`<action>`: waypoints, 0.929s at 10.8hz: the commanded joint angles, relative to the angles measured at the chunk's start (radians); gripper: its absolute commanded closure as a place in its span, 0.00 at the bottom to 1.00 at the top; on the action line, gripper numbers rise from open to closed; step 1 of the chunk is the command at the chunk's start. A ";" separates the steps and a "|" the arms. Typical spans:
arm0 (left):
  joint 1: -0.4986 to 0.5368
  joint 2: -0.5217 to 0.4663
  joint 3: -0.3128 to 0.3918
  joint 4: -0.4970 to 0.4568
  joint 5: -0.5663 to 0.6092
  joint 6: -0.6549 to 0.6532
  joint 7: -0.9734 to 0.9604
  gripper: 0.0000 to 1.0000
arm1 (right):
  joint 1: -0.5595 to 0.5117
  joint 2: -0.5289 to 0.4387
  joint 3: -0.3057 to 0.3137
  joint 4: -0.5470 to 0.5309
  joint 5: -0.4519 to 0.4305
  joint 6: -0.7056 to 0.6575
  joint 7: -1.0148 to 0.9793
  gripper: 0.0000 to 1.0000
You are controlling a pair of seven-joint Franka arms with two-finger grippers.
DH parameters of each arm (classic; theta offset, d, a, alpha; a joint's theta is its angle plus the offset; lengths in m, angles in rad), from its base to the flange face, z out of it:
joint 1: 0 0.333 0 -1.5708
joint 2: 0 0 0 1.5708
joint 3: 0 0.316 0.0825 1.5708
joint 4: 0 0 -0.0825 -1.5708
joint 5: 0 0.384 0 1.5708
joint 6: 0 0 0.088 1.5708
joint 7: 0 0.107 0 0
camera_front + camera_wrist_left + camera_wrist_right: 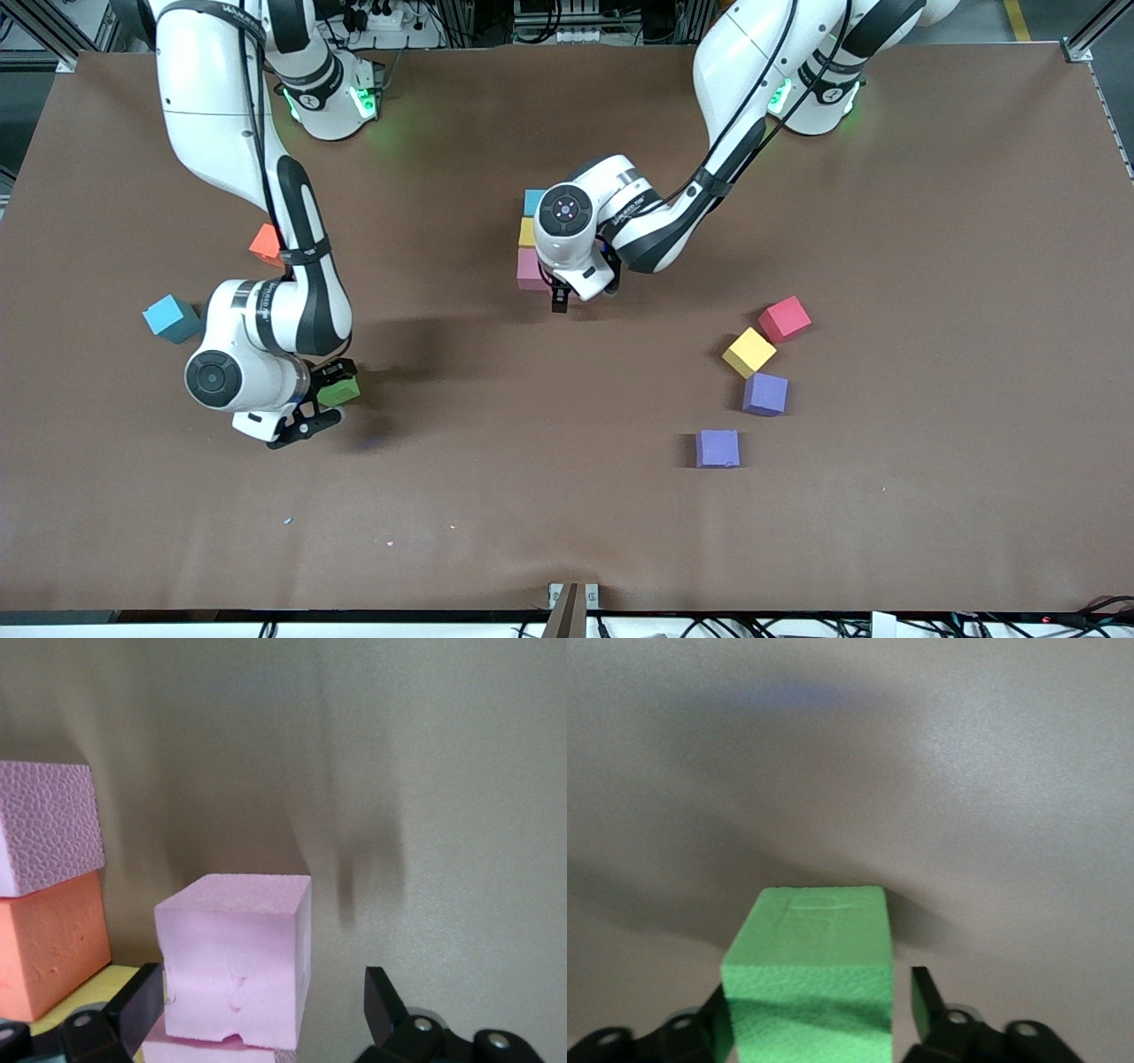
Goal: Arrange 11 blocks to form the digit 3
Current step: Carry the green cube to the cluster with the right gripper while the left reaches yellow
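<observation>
Right wrist view shows the right gripper [812, 1014] with its black fingers [923, 997] set either side of a green block [808, 983]; one finger stands just off the block's side, so it is not yet gripped. The cube has a grainy, matte foam face with a faint dent on top and sits on the brown table [886, 221]. In the front view the right arm bends down from its base, elbow high, wrist folded low toward its own end of the table. An orange block [265, 243] and a blue block [171, 318] lie on the table near that arm.

The left gripper [257, 1010] stands wide open around a pink block [237, 952], its fingers clear of both sides. That cube rests on another pink one, beside an orange cube and a paler pink cube with a pebbled skin. The left arm reaches to mid-table, wrist pointing straight down over the column of blue, yellow and pink cubes [530, 241].

Toward the left arm's end lie a red block [784, 318], a yellow block [749, 352] and two purple blocks [765, 393], well apart from both grippers.
</observation>
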 commanded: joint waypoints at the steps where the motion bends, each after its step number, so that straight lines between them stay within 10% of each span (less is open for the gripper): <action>1: 0.005 -0.025 0.003 -0.001 0.021 -0.057 0.028 0.00 | -0.017 -0.001 0.013 0.014 0.006 -0.041 0.036 1.00; 10: 0.085 -0.045 0.003 -0.009 0.153 -0.166 0.313 0.00 | 0.192 -0.031 0.010 0.117 0.021 -0.093 0.338 1.00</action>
